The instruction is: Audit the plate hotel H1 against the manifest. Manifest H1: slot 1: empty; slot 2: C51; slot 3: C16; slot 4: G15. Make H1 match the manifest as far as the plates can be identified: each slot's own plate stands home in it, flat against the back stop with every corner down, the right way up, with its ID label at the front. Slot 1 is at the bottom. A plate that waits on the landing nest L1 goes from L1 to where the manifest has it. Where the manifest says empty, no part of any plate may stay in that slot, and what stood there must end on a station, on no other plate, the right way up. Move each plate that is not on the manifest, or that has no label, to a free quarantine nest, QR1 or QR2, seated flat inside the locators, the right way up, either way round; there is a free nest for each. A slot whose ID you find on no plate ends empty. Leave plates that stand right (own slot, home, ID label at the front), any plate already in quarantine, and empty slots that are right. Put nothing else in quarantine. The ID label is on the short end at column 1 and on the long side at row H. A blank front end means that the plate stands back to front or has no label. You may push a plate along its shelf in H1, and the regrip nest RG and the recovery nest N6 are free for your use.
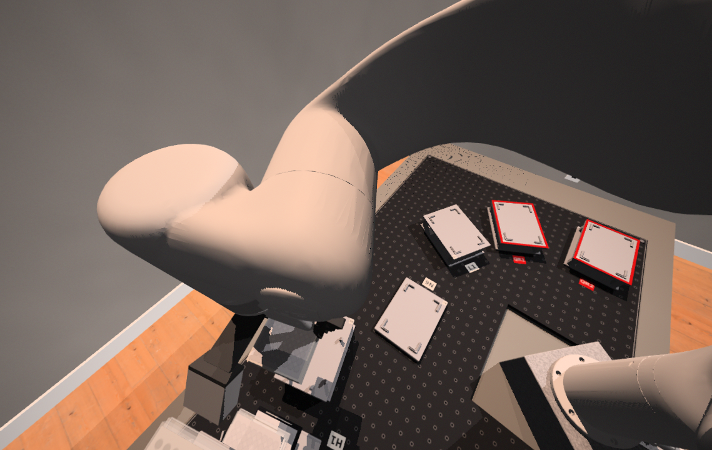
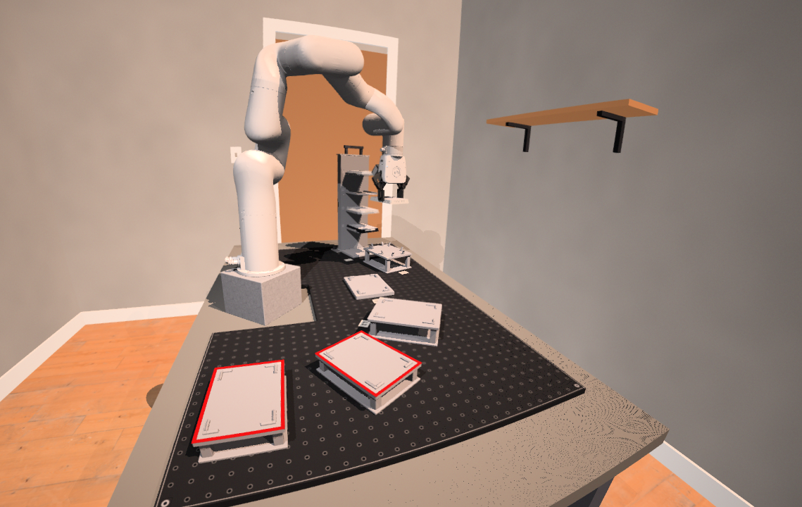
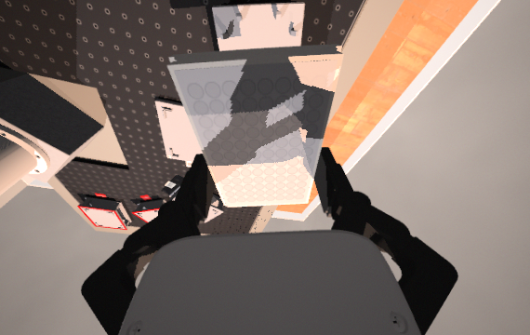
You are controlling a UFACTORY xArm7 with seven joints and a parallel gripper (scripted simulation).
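Note:
My gripper [image 3: 263,164] is shut on a clear well plate [image 3: 258,126], gripping its long sides near one short end. The plate hangs level in the air, well above the regrip nest RG, which also shows in the wrist view [image 3: 258,25]. In the exterior view the gripper [image 2: 393,192] and the plate [image 2: 396,200] are beside the upper shelves of the plate hotel H1 [image 2: 356,201], to its right and apart from it. I cannot read any label on the plate. In the top view the arm hides most of the plate [image 1: 291,347].
The recovery nest N6 [image 2: 367,285] and the regrip nest [image 2: 405,317] carry no plate. Both red-edged quarantine nests [image 2: 367,362] [image 2: 241,398] carry no plate. The robot base [image 2: 260,296] stands at the left of the mat. The hotel's shelf contents are too small to tell.

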